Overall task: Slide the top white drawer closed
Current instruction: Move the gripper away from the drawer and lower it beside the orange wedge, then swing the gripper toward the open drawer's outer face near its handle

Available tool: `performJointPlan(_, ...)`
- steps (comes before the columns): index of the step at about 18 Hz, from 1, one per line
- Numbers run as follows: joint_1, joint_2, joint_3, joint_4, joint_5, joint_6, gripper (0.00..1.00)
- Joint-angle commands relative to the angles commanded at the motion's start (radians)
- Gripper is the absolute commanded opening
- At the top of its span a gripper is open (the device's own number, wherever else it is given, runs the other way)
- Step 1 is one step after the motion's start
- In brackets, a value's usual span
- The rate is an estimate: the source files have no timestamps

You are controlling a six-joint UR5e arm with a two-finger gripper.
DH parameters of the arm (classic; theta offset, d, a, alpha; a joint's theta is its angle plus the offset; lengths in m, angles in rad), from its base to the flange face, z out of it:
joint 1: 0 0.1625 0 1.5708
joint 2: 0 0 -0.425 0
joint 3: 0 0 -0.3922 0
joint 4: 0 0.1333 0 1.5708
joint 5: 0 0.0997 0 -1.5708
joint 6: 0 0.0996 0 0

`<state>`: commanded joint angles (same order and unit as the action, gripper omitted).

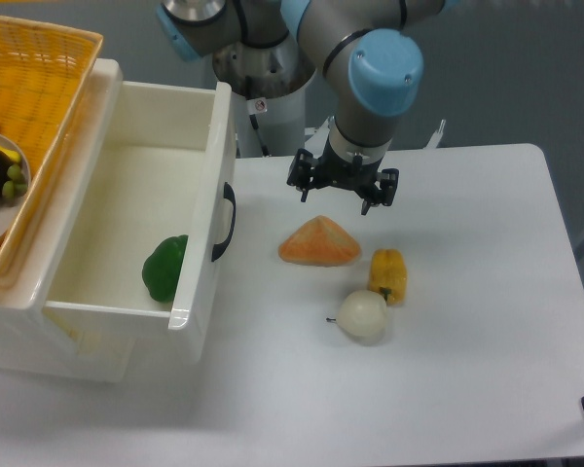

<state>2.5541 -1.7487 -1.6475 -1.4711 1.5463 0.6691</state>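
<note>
Nearest me on the worktop (pixel 467 389) sit a white pear-ish fruit (pixel 361 316), a yellow pepper (pixel 388 274) and an orange wedge (pixel 318 242). Left of those, the top white drawer (pixel 206 233) is pulled way out, green pepper (pixel 164 267) inside, so nothing's done yet imo. Further back my gripper (pixel 342 185) hovers well clear of the handle, fingers spread, holding nothing.

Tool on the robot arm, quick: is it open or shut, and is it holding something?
Tool: open, holding nothing, hanging over the table behind the orange wedge, away from the top white drawer.
</note>
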Motion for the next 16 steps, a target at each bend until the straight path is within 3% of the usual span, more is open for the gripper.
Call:
performJointPlan(5, -0.017, -0.046, 0.011, 0.005, -0.011, -0.074, 1.0)
performJointPlan(9, -0.037, -0.071, 0.009, 0.083, -0.014, -0.131, 1.0)
performJointPlan(16, -0.061, -0.109, 0.0, 0.081, -0.087, -0.138, 1.0)
